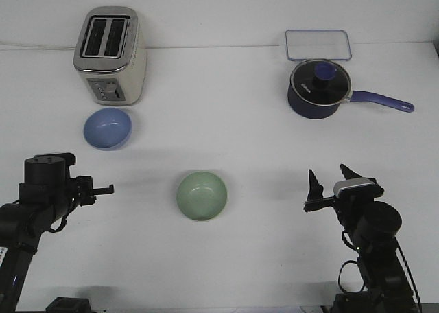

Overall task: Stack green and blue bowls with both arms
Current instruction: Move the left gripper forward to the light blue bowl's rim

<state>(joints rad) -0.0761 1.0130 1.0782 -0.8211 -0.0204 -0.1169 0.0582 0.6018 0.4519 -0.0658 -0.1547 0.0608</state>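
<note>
Both claws, left (103,188) unclear, right (333,182) spread empty, flank green bowl (202,195)

From my remote station this looks to me like a robot lab staged as a kitchen: a plain white table (247,258) against a white wall, with a toaster (110,55), a lidded pot (322,88) and two bowls set out.
</note>
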